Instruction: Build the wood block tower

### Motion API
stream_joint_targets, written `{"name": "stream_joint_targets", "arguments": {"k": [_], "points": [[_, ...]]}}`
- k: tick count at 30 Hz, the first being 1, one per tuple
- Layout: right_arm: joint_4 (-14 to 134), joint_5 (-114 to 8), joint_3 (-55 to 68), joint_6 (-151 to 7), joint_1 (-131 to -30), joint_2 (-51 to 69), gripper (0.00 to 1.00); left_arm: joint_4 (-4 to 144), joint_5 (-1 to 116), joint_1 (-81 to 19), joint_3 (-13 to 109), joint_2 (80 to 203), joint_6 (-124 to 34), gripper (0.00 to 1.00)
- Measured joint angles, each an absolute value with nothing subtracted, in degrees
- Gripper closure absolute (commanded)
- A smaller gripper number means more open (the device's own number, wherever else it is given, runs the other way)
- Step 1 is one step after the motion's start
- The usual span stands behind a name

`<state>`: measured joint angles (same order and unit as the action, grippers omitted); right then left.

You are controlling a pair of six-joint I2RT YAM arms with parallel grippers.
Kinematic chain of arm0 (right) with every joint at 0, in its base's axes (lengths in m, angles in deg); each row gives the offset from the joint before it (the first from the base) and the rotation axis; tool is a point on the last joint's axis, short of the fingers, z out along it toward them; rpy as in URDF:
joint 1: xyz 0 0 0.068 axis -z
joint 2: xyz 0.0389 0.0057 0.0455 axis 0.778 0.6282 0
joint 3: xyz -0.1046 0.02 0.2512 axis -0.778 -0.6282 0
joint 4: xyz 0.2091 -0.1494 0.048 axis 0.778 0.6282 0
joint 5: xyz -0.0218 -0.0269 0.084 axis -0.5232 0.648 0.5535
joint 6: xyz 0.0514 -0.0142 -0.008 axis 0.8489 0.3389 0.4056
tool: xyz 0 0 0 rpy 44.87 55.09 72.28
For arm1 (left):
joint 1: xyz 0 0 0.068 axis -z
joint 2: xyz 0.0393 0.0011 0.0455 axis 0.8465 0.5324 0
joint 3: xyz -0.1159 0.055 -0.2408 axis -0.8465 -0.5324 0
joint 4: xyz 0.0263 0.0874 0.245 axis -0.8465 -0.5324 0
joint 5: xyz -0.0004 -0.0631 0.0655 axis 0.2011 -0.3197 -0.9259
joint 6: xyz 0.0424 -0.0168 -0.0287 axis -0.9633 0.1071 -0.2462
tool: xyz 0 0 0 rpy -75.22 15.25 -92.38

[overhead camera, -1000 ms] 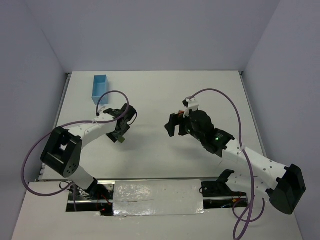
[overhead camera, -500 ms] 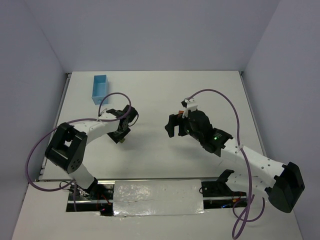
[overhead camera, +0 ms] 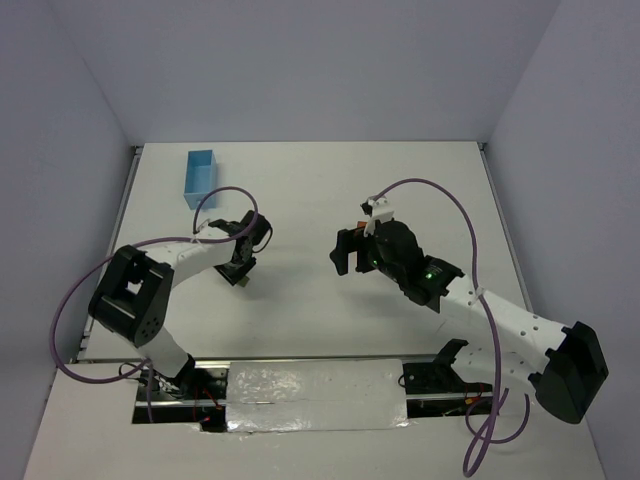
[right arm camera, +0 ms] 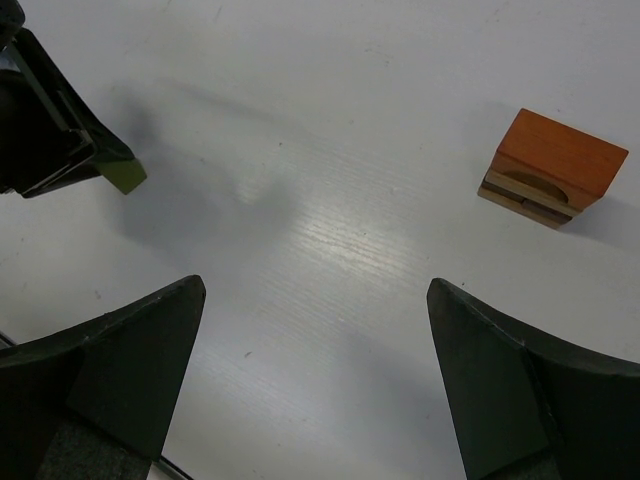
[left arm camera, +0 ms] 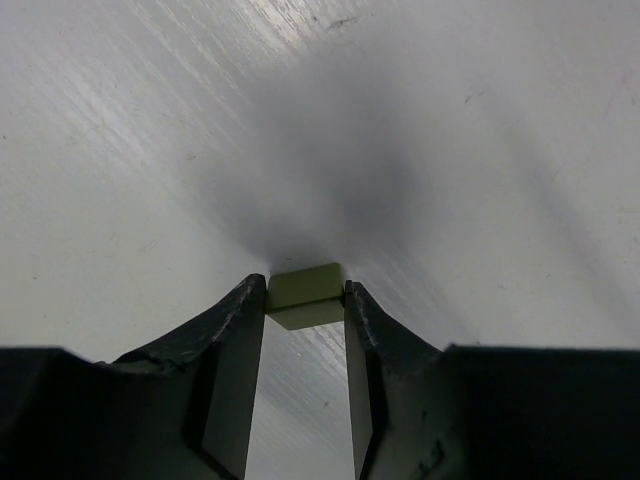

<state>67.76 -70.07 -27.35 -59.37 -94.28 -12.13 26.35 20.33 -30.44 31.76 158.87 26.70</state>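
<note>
**Left arm.** In the top view, the left arm (overhead camera: 185, 255) reaches across the table (overhead camera: 320, 180) toward 1 o'clock from its base. We see the left jaws closed on the green block (left arm camera: 305, 295). In the left wrist view one finger (left arm camera: 235, 340) presses the block's left face and the other presses its right face, with the block sitting at the very tips. A soft shadow lies on the table just beyond the block. We cannot tell whether the block touches the table or hangs just above it.

**Right arm.** The right arm (overhead camera: 470, 300) reaches toward 10 o'clock from its base. The right jaws stand wide open and hold nothing. In the right wrist view the two fingers (right arm camera: 120, 370) sit far apart at the lower corners, with bare table between them.

**Tower.** In the right wrist view, the tower (right arm camera: 550, 170) stands on the table at 2 o'clock from the frame centre. It consists of an orange arch (right arm camera: 560, 150) lying flat on a tan slab (right arm camera: 497, 188). A dark sliver shows at the arch opening, and we cannot identify it. The green block appears at 10 o'clock in this view, well apart from the tower.

**Other items.** A blue box (overhead camera: 200, 177) rests on the table at 11 o'clock from the left jaws, near the left table edge.
</note>
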Motion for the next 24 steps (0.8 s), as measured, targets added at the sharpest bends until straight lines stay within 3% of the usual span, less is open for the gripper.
{"name": "stream_joint_targets", "arguments": {"k": [4,5,6,11,17,24], "points": [[67.7,-70.1,-27.4,-59.5,-94.3,-12.0,0.0,27.1,21.2,-30.4,31.3,158.1,25.3,0.88],[67.7,-70.0,-27.4,-59.5,-94.3,-12.0,0.0,27.5,21.4,-30.4,31.0,157.6,24.9,0.99],[67.3,-70.0,-27.5,-59.5,-94.3,-12.0,0.0,27.9,21.6,-30.4,30.6,156.9,24.1,1.0],[64.3,-66.9,-31.5,-59.2,-93.5,-14.8,0.0,34.2,23.9,-30.3,25.1,148.5,17.5,1.0],[60.9,-55.4,-33.4,-55.1,-87.1,-16.6,0.0,48.9,29.7,-29.6,14.8,128.9,5.5,1.0],[40.4,-36.0,-39.0,-37.7,-84.6,-14.1,0.01,76.9,44.4,-29.0,0.3,109.2,-9.1,1.0]]}}
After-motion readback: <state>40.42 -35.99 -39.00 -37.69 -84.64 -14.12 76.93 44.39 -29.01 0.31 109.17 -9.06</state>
